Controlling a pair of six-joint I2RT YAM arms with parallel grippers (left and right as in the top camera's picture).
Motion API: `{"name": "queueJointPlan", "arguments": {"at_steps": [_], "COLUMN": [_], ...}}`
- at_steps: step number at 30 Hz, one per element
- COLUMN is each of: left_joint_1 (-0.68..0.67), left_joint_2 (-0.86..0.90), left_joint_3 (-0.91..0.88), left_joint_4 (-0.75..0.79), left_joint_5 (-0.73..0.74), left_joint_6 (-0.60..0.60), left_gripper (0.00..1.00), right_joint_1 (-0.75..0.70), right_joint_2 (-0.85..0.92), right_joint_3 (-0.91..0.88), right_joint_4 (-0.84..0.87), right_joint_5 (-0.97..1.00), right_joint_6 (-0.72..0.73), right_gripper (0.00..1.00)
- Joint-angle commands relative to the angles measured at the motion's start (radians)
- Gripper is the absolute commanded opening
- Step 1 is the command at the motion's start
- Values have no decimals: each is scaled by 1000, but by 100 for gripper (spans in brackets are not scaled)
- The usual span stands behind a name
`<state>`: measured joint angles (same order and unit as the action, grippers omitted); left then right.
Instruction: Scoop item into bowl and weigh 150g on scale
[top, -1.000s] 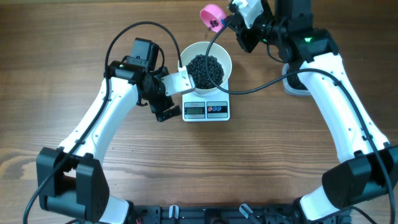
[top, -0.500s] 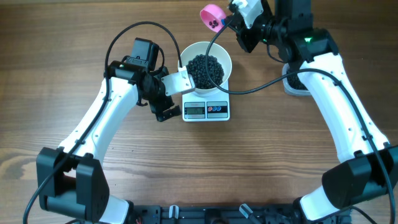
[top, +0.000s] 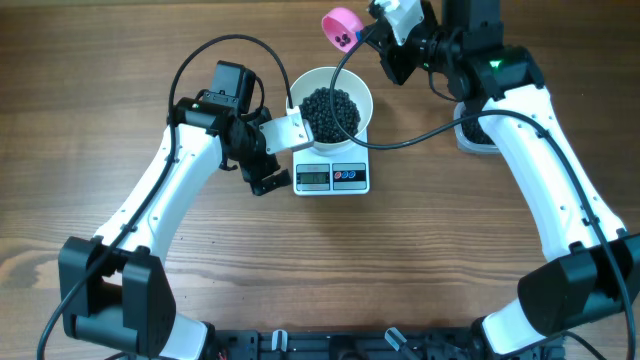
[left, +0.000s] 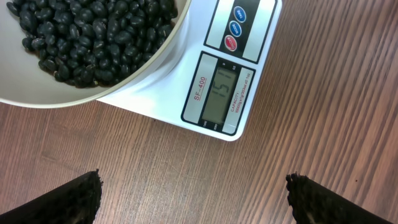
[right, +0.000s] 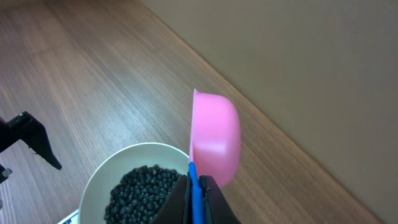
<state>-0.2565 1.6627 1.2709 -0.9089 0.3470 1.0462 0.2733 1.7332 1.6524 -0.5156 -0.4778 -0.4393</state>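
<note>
Glossy white round bowl (top: 304, 86) of small rounded black beans (top: 331, 110) on flat rectangular scale (top: 331, 187).
Left gripper (left: 193, 199) jaws spread wide, empty; right gripper (right: 196, 200) pinched on smooth pink scoop (right: 216, 140).

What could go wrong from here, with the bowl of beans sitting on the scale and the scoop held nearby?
1. The right gripper holds the pink scoop tipped by the bowl rim; anything left in it could fall in and overshoot the weight.
2. The open left gripper sits close beside the scale; a nudge might upset the reading or spill the beans.
</note>
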Motion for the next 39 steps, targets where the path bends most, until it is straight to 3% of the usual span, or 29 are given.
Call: {"name": "queueJointPlan", "arguments": {"at_steps": [1,11,20,24,39], "left_joint_1": [0,0,0,0,0], "left_joint_2": [4,4,4,4,4], "left_joint_3": [5,5,5,5,5], "left_joint_4": [-1,-1,-1,-1,-1], "left_joint_5": [23,23,23,23,23], "left_joint_6": [16,16,16,16,16], "left_gripper": [100,100,100,100,100], "right_joint_1": [-5,-4,-4,-4,-4], "right_joint_2": [-20,-20,20,61,150], "right_joint_3": [-2,-3,-32,-32,-37], "right_joint_4": [-2,-2,-13,-14,-77], "right_joint_5": [-21,-26,-183,-187,-153], "right_joint_6": [24,24,28,110,101], "right_gripper": [4,4,4,4,4]}}
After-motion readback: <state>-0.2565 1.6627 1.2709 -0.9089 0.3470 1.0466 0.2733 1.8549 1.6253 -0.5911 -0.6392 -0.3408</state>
